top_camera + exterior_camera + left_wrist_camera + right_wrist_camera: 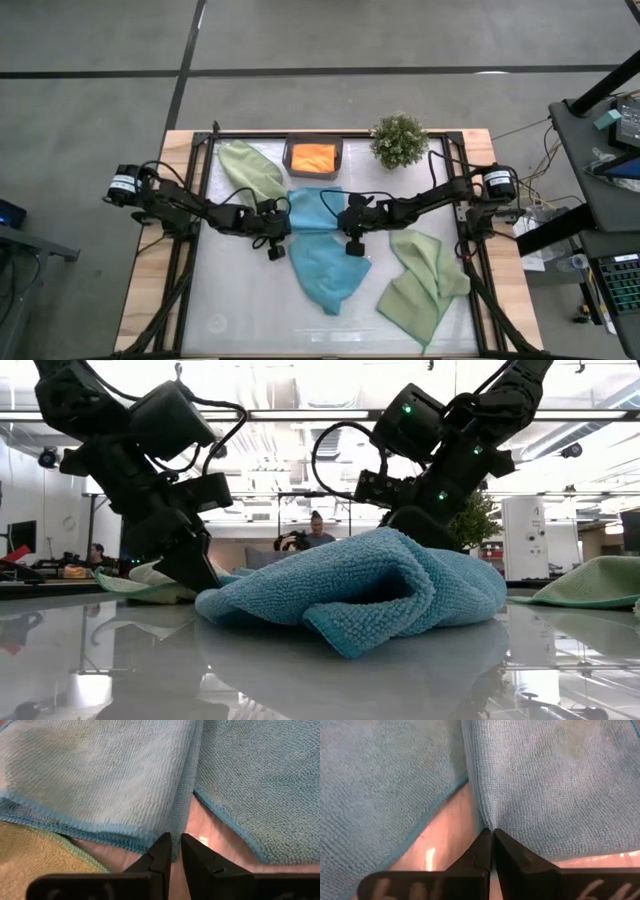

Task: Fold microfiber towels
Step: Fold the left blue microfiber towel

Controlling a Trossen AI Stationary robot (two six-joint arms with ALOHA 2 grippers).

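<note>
Soft, light teal-blue towel [325, 255], limp and easily bunched, lying crumpled on the surface [250, 310] between both arms. Left gripper [172, 851] nearly clenched on its hemmed edge; right gripper [492, 845] clenched on the opposite edge. Best hold: the stitched hem at corners.

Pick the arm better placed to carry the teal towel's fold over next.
Neither clearly: both pinch the teal-blue towel. Left gripper and right gripper each clamp an edge on opposite sides. A two-arm fold looks likeliest; if only one moves, right, whose pinch looks tighter.
</note>
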